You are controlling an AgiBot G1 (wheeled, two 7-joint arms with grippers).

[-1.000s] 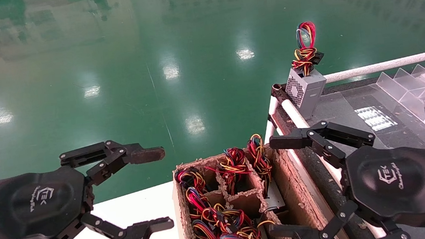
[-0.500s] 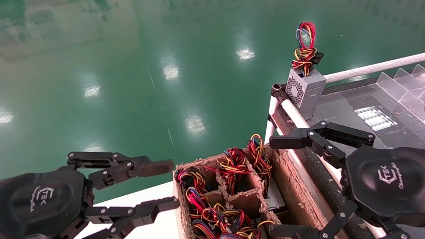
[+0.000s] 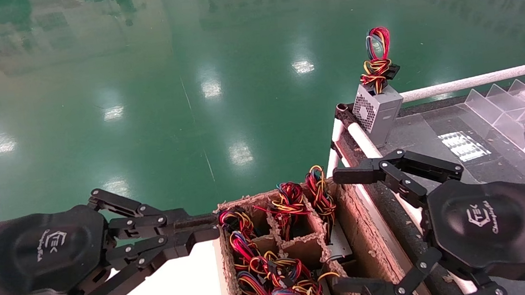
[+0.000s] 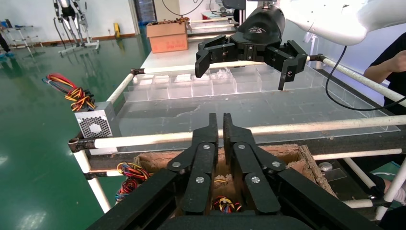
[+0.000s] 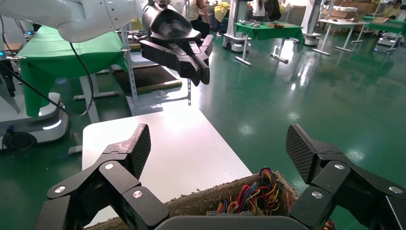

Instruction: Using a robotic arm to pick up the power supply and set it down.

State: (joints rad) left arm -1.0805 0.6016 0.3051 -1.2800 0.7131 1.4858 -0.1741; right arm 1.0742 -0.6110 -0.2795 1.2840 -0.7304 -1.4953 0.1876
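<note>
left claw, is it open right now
No, the left claw has its two fingers nearly together with nothing between them, just short of the cardboard box of wire bundles.

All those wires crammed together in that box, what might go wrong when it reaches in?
The wire bundles lie tangled across the cardboard box's cells, so the open right hand may snag a neighbour's wires too. The nearly shut left hand sits right at the box's edge and might nudge it.
</note>
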